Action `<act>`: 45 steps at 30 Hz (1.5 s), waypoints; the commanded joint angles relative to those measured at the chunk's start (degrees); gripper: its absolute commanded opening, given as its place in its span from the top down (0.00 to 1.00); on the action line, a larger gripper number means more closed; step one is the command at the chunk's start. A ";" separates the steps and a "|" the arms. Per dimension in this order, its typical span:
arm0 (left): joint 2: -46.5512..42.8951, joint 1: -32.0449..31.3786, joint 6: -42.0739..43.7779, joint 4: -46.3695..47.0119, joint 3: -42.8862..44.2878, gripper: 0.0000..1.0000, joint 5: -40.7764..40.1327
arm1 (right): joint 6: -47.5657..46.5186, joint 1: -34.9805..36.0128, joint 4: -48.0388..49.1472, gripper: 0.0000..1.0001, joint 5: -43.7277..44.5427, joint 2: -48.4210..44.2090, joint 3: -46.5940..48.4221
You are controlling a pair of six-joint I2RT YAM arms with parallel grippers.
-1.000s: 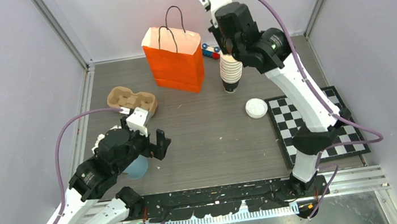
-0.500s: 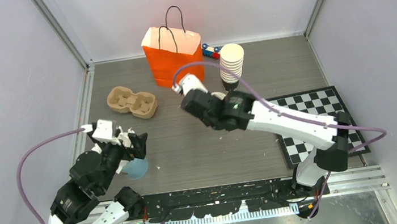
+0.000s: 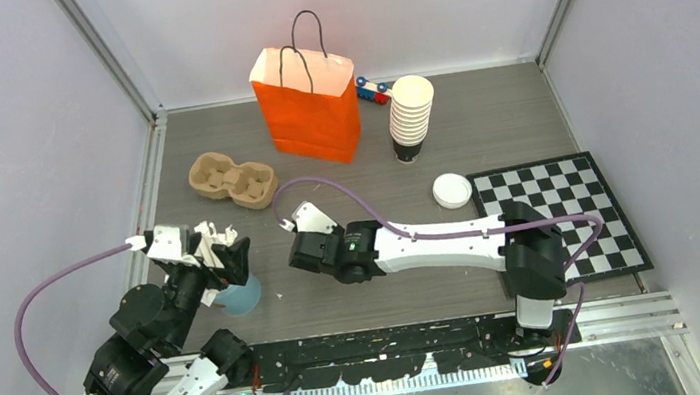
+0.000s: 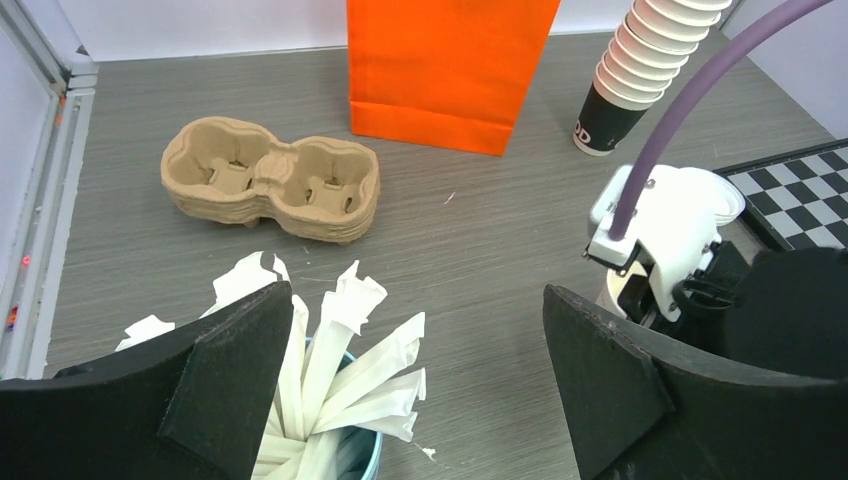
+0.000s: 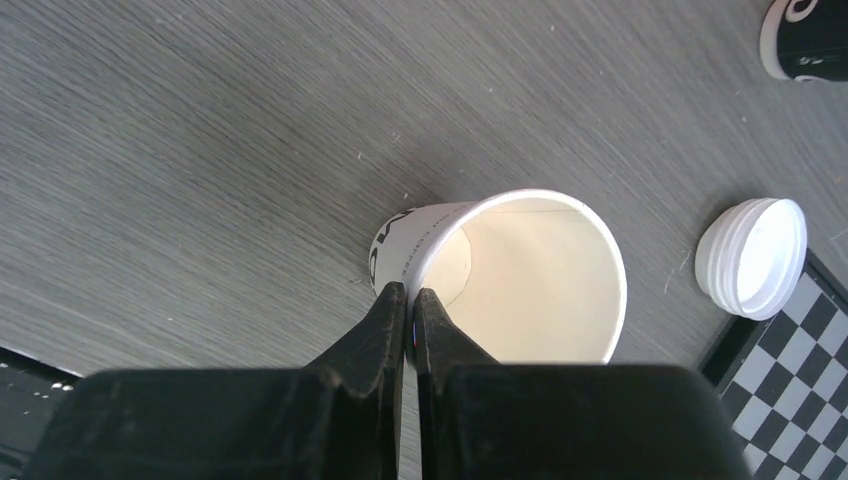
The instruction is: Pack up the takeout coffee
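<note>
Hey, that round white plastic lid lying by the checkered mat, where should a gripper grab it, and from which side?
Come straight down from above and pinch the round white plastic lid across its outer rim. It lies flat and low, so a sideways approach would likely find little wall to hold.

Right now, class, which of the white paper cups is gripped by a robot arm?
The single lidless cup, its wall pinched by the right gripper; the others sit nested in the tall stack beside the orange bag.
</note>
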 commanded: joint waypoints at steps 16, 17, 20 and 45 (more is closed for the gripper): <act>1.34 -0.11 0.38 3.49 -0.15 0.03 2.56 | 2.37 -3.61 4.27 0.64 -1.68 -16.05 -5.32; 1.52 -0.11 0.39 3.50 -0.15 0.03 2.75 | 2.48 -5.63 4.35 0.64 -1.80 -17.33 -6.12; 1.79 -0.11 0.47 3.52 -0.15 0.03 3.34 | 2.96 -12.31 5.18 0.63 -1.04 -21.26 -9.86; 2.43 -0.11 0.91 4.36 -0.59 0.02 5.74 | -3.74 -48.49 18.29 0.57 -13.97 -8.97 -19.24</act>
